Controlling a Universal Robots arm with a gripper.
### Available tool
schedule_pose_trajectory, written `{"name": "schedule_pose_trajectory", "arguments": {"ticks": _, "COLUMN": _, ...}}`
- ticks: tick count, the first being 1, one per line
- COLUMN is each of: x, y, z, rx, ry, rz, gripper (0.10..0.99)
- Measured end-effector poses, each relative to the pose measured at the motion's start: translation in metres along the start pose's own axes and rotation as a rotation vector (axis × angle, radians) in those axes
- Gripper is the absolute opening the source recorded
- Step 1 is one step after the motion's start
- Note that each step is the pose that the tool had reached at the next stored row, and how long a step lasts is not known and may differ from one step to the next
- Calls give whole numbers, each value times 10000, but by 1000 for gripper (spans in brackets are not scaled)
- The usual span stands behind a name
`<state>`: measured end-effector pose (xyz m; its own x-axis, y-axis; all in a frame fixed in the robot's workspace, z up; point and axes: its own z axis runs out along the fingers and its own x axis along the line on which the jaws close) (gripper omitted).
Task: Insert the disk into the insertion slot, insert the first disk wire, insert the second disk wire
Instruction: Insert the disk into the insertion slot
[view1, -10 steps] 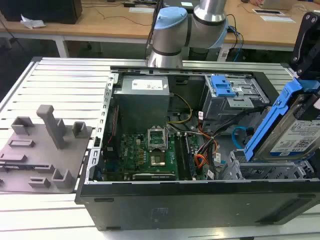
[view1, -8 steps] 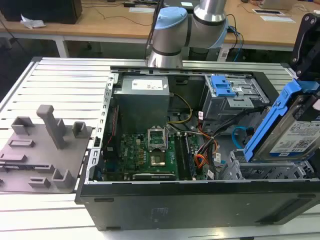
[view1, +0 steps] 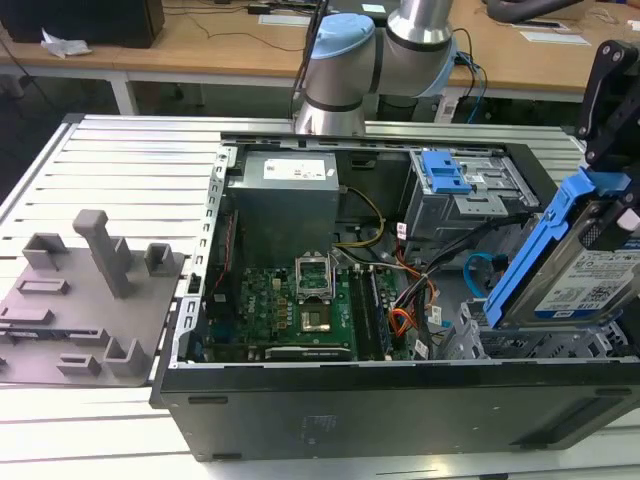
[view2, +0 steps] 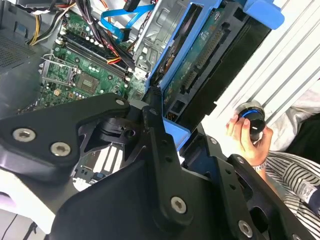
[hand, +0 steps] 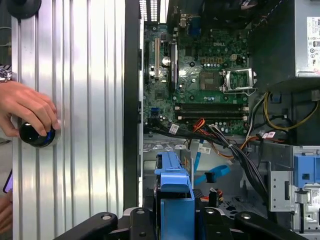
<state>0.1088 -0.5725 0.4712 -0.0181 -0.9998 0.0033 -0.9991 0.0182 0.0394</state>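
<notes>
The tool (hand: 174, 220) clenched the disk (view1: 585, 285) by its blue carrier; its long axis tilted steeply, lower end at the insertion slot (view1: 465, 342) directly beneath.

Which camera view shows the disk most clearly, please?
The exterior view: the disk shows its labelled face and blue carrier, tilted. The second wrist view shows its underside, the first wrist view its carrier's end.
</notes>
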Motion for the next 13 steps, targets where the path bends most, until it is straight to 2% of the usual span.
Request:
{"name": "schedule_pose_trajectory", "arguments": {"ticks": 5, "x": 0, "y": -1, "z": 37, "rx": 0, "ry": 0, "rz": 0, "gripper": 365}}
{"name": "schedule_pose_trajectory", "arguments": {"ticks": 13, "x": 0, "y": -6, "z": 142, "rx": 0, "ry": 0, "rz": 0, "gripper": 365}}
